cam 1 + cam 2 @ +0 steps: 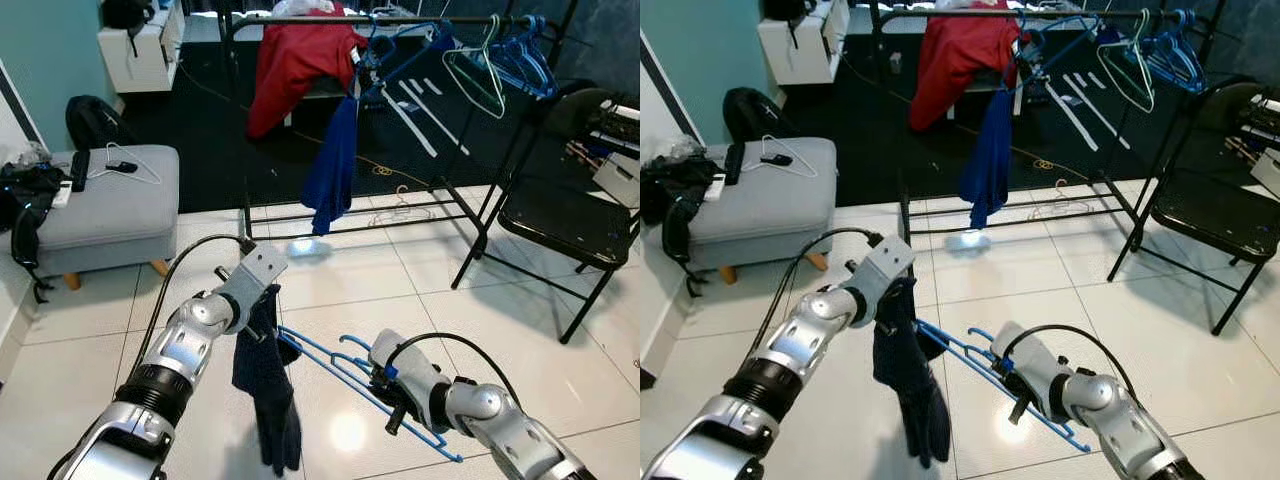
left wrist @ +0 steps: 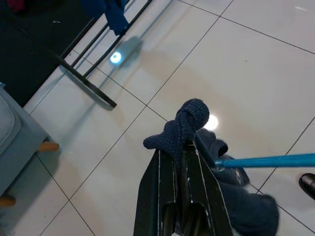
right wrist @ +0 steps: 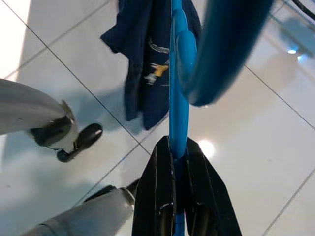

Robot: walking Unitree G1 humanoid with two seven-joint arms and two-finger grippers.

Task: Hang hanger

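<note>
your left tool [image 1: 262,300] pinched the dark navy knitted garment [image 1: 268,385]; your right tool [image 1: 392,392] clamped the blue plastic hanger [image 1: 345,375]. the loosely draped garment could have slid off on lifting toward the black clothes rail [image 1: 380,20].

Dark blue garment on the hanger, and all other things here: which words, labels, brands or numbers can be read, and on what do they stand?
None can be read.
The dark blue garment carries a small tag that is too blurred to read.

Silver arms [image 1: 185,345], blk cables, blk fingers [image 2: 179,196]
</note>
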